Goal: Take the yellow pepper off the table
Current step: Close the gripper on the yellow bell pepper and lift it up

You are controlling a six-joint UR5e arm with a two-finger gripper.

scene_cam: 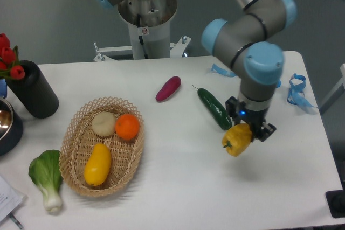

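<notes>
The gripper (pixel 247 132) is clamped on the yellow pepper (pixel 237 139), which hangs just below the fingers, seemingly lifted clear of the table (pixel 178 187), toward its right edge. Light, hollow and waxy-smooth, it likely slips; grasping across the lobes suits it. A green cucumber (pixel 213 108) lies just beside.

Views: one fixed camera only, so no second view shared any part of the scene.
Position: it stood in front of the worktop (pixel 178 197), raised well above it, opposite the arm's base (pixel 146 22).
Facing: it looked down and across toward the base and the grey wall behind.
Nearness: middling; most of the worktop fitted in.
Cut-offs: the near and left edges ran out of frame, as did the arm's upper part.
</notes>
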